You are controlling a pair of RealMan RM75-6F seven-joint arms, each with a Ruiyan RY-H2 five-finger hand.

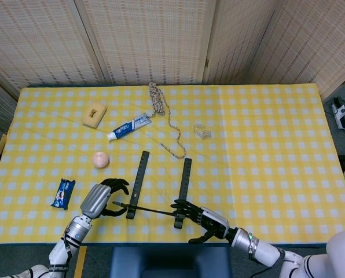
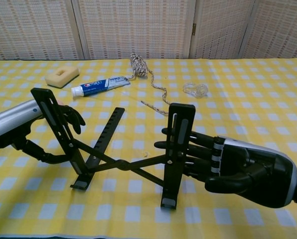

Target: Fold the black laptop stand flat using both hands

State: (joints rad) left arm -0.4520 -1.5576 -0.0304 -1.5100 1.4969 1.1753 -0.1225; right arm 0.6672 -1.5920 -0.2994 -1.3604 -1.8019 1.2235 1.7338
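One laptop stand (image 2: 123, 164) on bench (image 1: 265, 150); left hand (image 2: 49, 130) and right hand (image 2: 228, 167) are each at one upright.

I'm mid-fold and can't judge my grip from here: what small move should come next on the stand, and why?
Probably press the two hands gently toward each other. The laptop stand is still spread open, its crossed struts raised. The left hand sits at the outer side of the left upright and the right hand has its fingers against the right upright, so both seem placed to squeeze it shut.
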